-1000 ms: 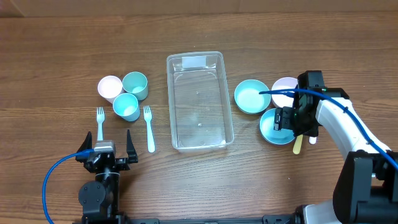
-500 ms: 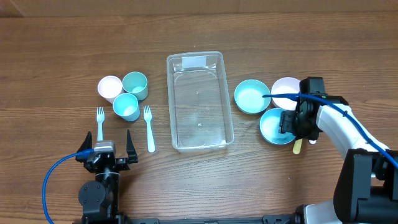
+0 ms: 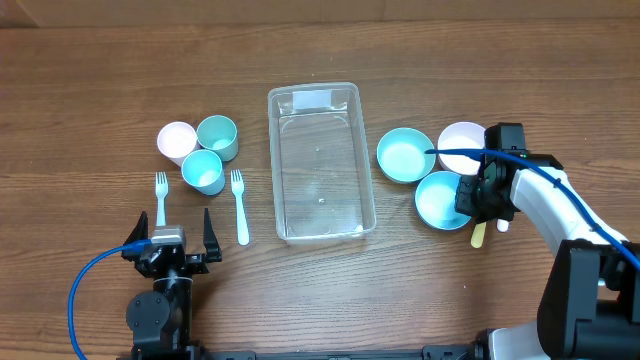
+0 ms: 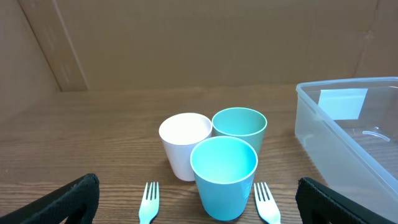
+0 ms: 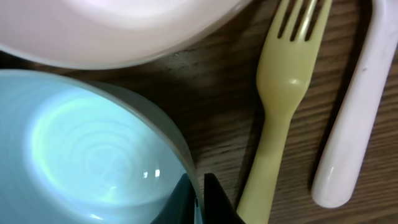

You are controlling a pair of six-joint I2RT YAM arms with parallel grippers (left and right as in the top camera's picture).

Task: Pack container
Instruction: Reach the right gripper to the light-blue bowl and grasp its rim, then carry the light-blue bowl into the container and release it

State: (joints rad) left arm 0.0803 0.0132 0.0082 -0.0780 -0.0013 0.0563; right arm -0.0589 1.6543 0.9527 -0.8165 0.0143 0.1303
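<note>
Container [image 3: 320, 165]: clear rectangular bin, lying lengthwise at the middle of the table [image 3: 90, 80], its pale label sitting at the far end.

Right gripper [image 5: 199, 196]: reaching down at the table's right side, well apart from the container. Its jaws are pinching the rim of the near teal bowl [image 3: 440, 200], one fingertip inside the rim and one outside. The far teal bowl [image 3: 404, 155] is sitting between this gripper and the container's right wall.

White bowl [image 3: 460, 138]: resting just behind the near teal bowl.

Yellow fork [image 5: 283, 93] and white utensil [image 5: 351, 118]: lying side by side on the wood just beside the gripped bowl, on the side away from the container.

Left gripper [image 3: 176, 230]: held nearly level above the table at the near left, fingers spread wide and holding nothing. The container is lying to its right and farther back, showing at the right edge of the left wrist view.

White cup [image 4: 185, 144] and two teal cups [image 4: 224, 176]: standing clustered ahead of the left gripper.

Two pale forks [image 3: 238, 205]: lying flanking the nearest cup.
</note>
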